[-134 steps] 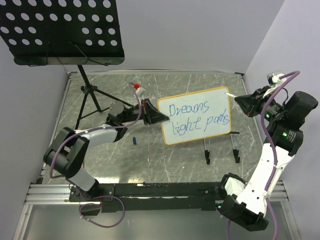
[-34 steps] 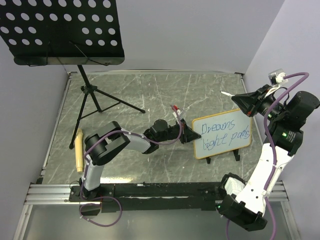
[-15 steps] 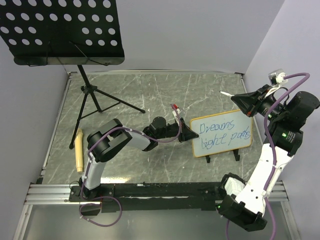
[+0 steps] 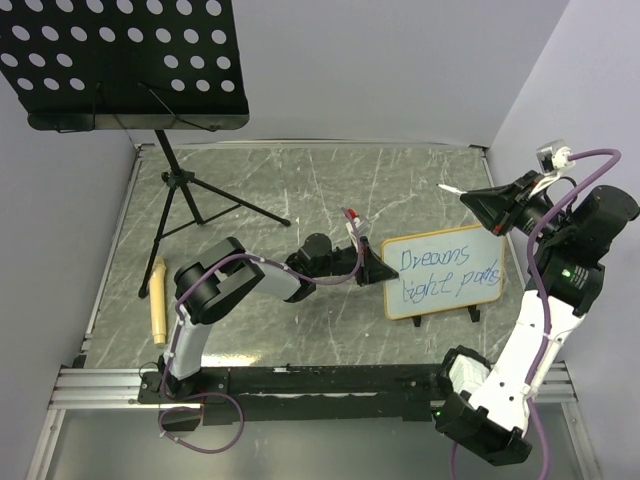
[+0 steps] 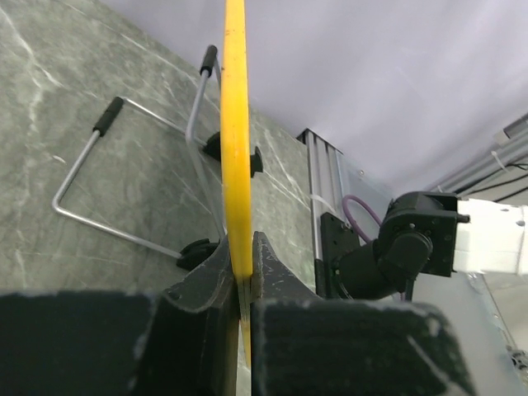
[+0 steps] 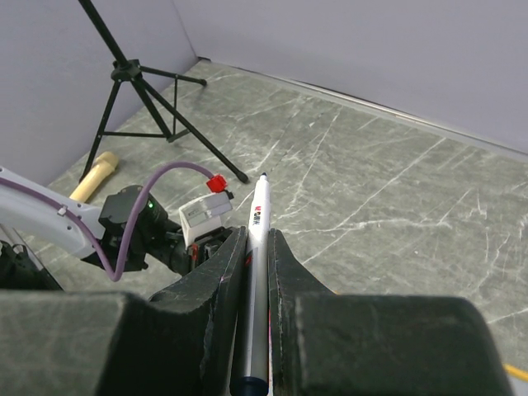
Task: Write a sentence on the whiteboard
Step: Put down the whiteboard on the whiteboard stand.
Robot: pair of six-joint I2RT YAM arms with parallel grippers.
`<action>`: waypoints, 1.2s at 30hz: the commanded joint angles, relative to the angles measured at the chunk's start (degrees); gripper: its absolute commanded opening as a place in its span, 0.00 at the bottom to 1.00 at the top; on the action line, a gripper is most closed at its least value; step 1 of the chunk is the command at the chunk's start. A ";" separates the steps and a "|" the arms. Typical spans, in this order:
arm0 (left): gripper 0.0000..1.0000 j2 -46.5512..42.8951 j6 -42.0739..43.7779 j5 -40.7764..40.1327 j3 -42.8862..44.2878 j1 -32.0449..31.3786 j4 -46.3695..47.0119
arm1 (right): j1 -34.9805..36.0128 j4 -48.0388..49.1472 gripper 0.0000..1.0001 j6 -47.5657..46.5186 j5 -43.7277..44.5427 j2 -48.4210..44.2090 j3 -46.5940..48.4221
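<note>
The whiteboard point(image 4: 445, 272), white with a tan frame, stands tilted at the right of the table. The sentence point(image 4: 447, 272) on it is blue handwriting in two lines, about "Dreams light path". My left gripper point(image 4: 382, 270) is shut on the board's left edge; in the left wrist view that edge point(image 5: 235, 132) shows as a yellow strip pinched between the jaws. My right gripper point(image 4: 470, 198) is above the board's top right corner, apart from it, shut on a white marker point(image 6: 259, 264) whose tip point(image 4: 446, 186) points left.
A black perforated music stand point(image 4: 125, 62) on a tripod point(image 4: 185, 195) stands at the back left. A tan wooden stick point(image 4: 157, 299) lies at the left edge. The board's wire support with black feet point(image 5: 124, 177) shows behind it. Walls close the left, back and right.
Over 4.5 s my left gripper carried the board from the table's middle down to the right. In the last half second the board barely shifted; my right gripper moved slightly.
</note>
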 commanded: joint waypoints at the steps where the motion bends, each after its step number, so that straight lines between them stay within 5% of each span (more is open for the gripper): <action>1: 0.01 -2.86 -1.80 3.29 4.04 -0.14 7.13 | -0.08 0.79 0.00 -0.14 -1.69 -2.02 0.28; 25: 0.02 -0.75 5.05 -0.48 6.07 -2.33 -5.80 | 1.33 -7.83 0.00 -8.23 -3.28 -1.76 1.16; 32: 0.42 -2.95 4.70 -3.20 4.58 -2.25 -6.33 | 1.24 -7.47 0.00 -7.88 -2.66 -2.03 0.45; 36: 0.48 -3.74 4.35 -4.52 4.40 -2.25 -6.23 | 1.33 -8.00 0.00 -8.14 -2.40 -2.11 0.45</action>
